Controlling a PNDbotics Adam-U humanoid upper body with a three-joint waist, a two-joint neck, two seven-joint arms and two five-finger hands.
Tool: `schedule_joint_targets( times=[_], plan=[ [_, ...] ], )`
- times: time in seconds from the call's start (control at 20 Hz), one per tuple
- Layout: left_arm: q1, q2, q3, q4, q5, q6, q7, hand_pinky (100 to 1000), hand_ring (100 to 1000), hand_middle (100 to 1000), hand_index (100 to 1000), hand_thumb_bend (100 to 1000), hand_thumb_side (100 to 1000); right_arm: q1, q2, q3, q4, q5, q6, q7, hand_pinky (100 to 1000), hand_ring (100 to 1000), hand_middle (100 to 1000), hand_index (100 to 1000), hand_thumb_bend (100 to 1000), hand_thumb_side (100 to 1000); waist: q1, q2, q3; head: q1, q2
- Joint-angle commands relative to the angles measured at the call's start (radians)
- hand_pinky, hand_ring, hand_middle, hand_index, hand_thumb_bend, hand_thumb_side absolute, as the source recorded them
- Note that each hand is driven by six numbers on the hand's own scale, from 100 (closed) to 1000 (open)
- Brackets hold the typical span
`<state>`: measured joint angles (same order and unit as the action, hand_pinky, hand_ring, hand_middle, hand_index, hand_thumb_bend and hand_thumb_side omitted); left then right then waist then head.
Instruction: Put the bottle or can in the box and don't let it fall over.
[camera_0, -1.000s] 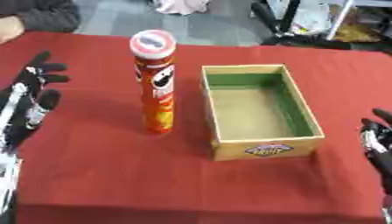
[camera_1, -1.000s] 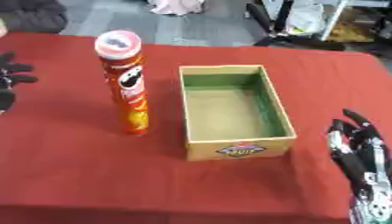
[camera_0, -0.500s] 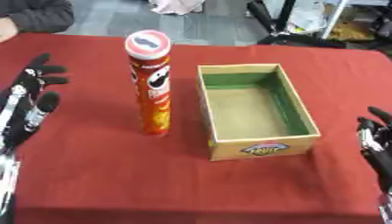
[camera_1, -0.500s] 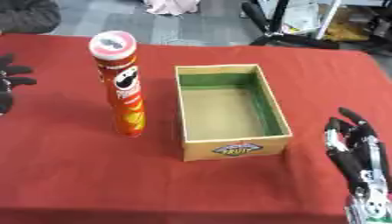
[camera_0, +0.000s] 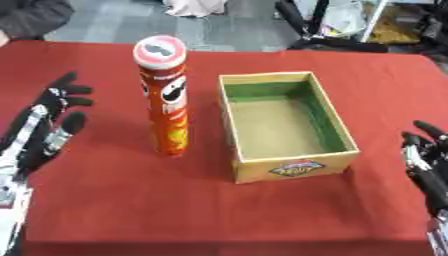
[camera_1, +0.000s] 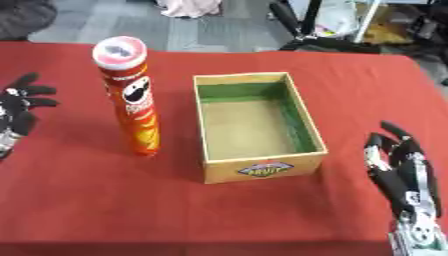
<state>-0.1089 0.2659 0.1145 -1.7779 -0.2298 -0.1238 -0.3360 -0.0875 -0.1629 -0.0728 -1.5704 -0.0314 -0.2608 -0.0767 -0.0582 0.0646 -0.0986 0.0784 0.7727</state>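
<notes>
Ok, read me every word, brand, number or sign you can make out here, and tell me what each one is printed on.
Pringles can: the moustached face logo on its side and lid; the lettering beneath it, apparently the brand name, is too blurred to quote.
Cardboard box: an oval label on the near wall, with lettering that appears to read "FRUIT".
Nothing else legible; no numbers or signs on the red tablecloth.
</notes>
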Motion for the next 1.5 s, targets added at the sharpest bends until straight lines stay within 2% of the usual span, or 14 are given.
schedule_joint_targets(
  times=[0.05, 0.3, 0.55, 0.95, 1.2, 1.25, 1.3, 1.35, 1.4, 1.45, 1.5],
  plan=[
    [-0.042, 0.043, -0.055, 0.041, -0.021, -0.006, -0.002, 944, 754, 769, 1000, 624, 802, -0.012, -0.023, 0.001, -0.011, -0.003, -0.001, 0.005, 936, 807, 860, 809, 100, 293, 0.003, -0.01, -0.005, 0.003, -0.003],
    [-0.116, 0.055, -0.103, 0.137, -0.084, -0.005, 0.056, 939, 751, 767, 1000, 682, 840, -0.013, -0.021, 0.004, -0.011, -0.005, -0.001, 0.008, 935, 807, 861, 811, 100, 294, 0.002, -0.012, -0.014, 0.006, -0.003],
    [-0.192, 0.051, -0.133, 0.226, -0.123, 0.011, 0.114, 936, 752, 768, 1000, 662, 838, -0.012, -0.019, 0.009, -0.01, -0.008, 0.0, 0.014, 936, 808, 863, 813, 100, 294, 0.0, -0.013, -0.019, 0.009, -0.003],
    [-0.268, 0.046, -0.186, 0.327, -0.184, -0.034, 0.1, 928, 746, 761, 1000, 625, 825, -0.013, -0.018, 0.013, -0.008, -0.012, 0.0, 0.02, 936, 808, 865, 814, 100, 296, -0.001, -0.013, -0.026, 0.015, -0.003],
    [-0.291, 0.039, -0.202, 0.367, -0.2, -0.05, 0.071, 917, 731, 740, 978, 528, 778, -0.015, -0.017, 0.016, -0.007, -0.013, 0.0, 0.022, 936, 808, 865, 815, 100, 296, -0.002, -0.012, -0.026, 0.018, -0.003],
    [-0.293, 0.038, -0.206, 0.372, -0.201, -0.051, 0.064, 903, 710, 716, 958, 460, 719, -0.015, -0.017, 0.016, -0.007, -0.013, 0.0, 0.022, 936, 808, 865, 814, 100, 297, -0.002, -0.011, -0.026, 0.018, -0.003],
    [-0.294, 0.037, -0.209, 0.377, -0.2, -0.052, 0.055, 903, 710, 716, 958, 460, 719, -0.015, -0.018, 0.016, -0.007, -0.014, 0.0, 0.023, 936, 808, 865, 814, 100, 297, -0.002, -0.011, -0.026, 0.017, -0.003],
    [-0.295, 0.035, -0.211, 0.383, -0.197, -0.05, 0.046, 885, 678, 676, 931, 415, 679, -0.016, -0.018, 0.016, -0.007, -0.014, 0.0, 0.023, 936, 809, 865, 814, 100, 296, -0.002, -0.01, -0.026, 0.014, -0.003],
    [-0.297, 0.034, -0.212, 0.387, -0.193, -0.048, 0.039, 885, 678, 676, 931, 415, 679, -0.016, -0.018, 0.016, -0.006, -0.014, 0.0, 0.023, 936, 809, 865, 814, 100, 296, -0.002, -0.01, -0.026, 0.012, -0.003],
    [-0.298, 0.033, -0.214, 0.392, -0.187, -0.045, 0.033, 848, 615, 599, 874, 334, 626, -0.016, -0.017, 0.016, -0.006, -0.014, 0.0, 0.023, 936, 808, 865, 813, 100, 297, -0.002, -0.01, -0.026, 0.008, -0.003],
    [-0.301, 0.031, -0.216, 0.398, -0.179, -0.041, 0.029, 848, 615, 599, 874, 334, 626, -0.016, -0.017, 0.016, -0.005, -0.014, 0.0, 0.024, 936, 808, 865, 813, 100, 297, -0.003, -0.01, -0.026, 0.004, -0.003]
  ],
)
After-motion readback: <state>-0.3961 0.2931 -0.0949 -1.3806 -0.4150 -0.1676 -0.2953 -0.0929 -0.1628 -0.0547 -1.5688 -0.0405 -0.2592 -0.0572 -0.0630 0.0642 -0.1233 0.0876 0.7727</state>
